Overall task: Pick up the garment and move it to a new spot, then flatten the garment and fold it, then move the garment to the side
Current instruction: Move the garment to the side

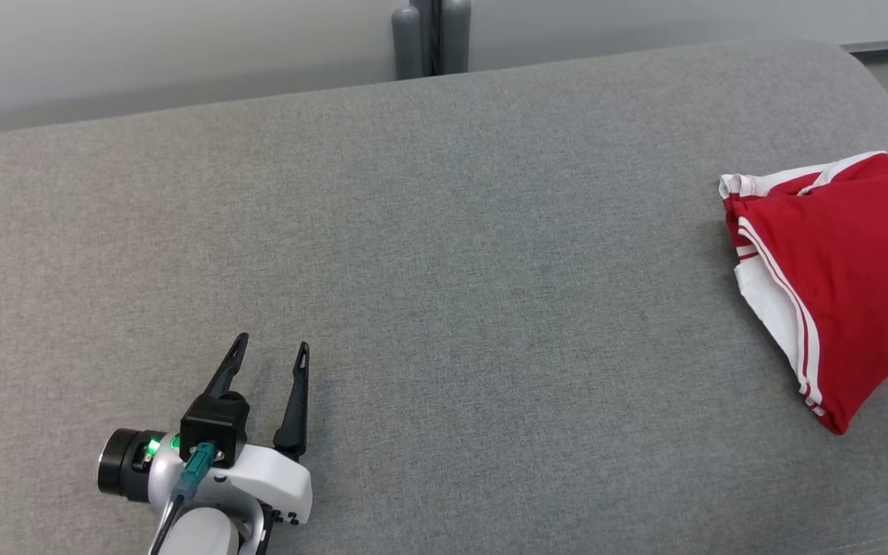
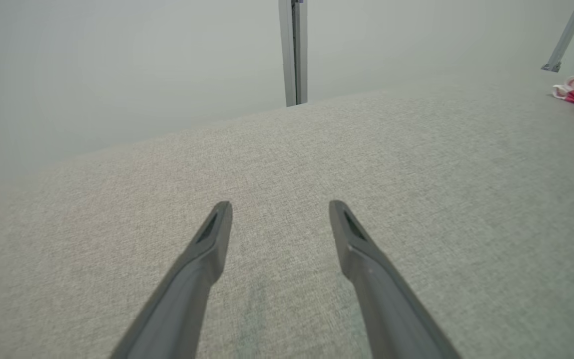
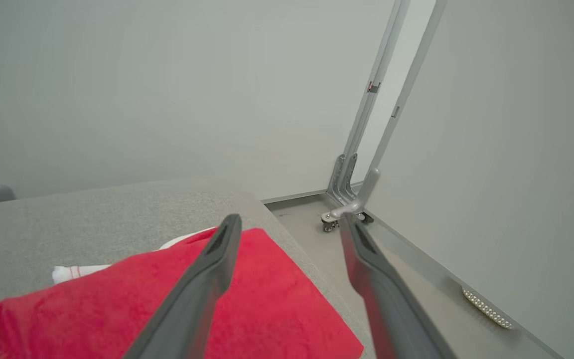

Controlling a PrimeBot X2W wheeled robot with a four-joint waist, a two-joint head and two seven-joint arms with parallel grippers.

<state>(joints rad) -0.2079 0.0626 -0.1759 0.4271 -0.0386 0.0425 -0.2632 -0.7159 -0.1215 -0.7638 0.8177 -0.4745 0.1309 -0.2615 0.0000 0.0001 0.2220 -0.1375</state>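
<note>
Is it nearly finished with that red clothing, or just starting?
Nearly finished, it seems. The red garment lies folded at the right edge of the grey surface. The right pincer hovers open above it, gripping nothing; the left pincer rests open, apart. Little looks left.

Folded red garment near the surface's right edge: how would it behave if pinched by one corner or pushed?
The garment is probably floppy: its layers lie rumpled, so a one-corner lift would likely unfold it. Pushed, it would probably bunch rather than slide on the textured grey surface.
</note>
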